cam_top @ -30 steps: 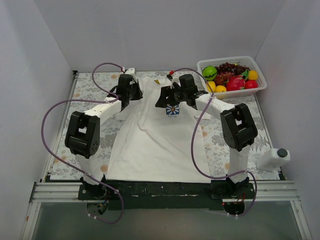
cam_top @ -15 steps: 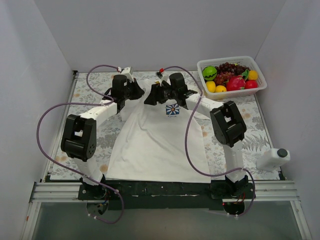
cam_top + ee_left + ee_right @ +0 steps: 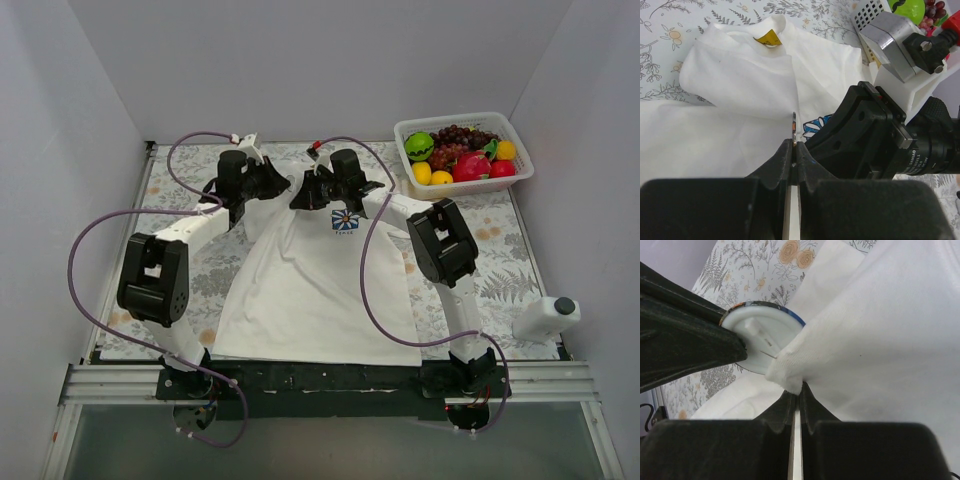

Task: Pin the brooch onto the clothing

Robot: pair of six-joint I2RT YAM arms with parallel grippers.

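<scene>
While your L gripper is clamping fully closed on the brooch by its rim, your R gripper is pinching shut on a fold of the clothing, prob. bunching cloth so the pin has sthg to bite. Brooch is hanging between both grippers, over the shirt's upper part, w/ the fold touching its white back. It's standing on edge, back & pin facing the R gripper; the pin is running diagonally across that back
</scene>
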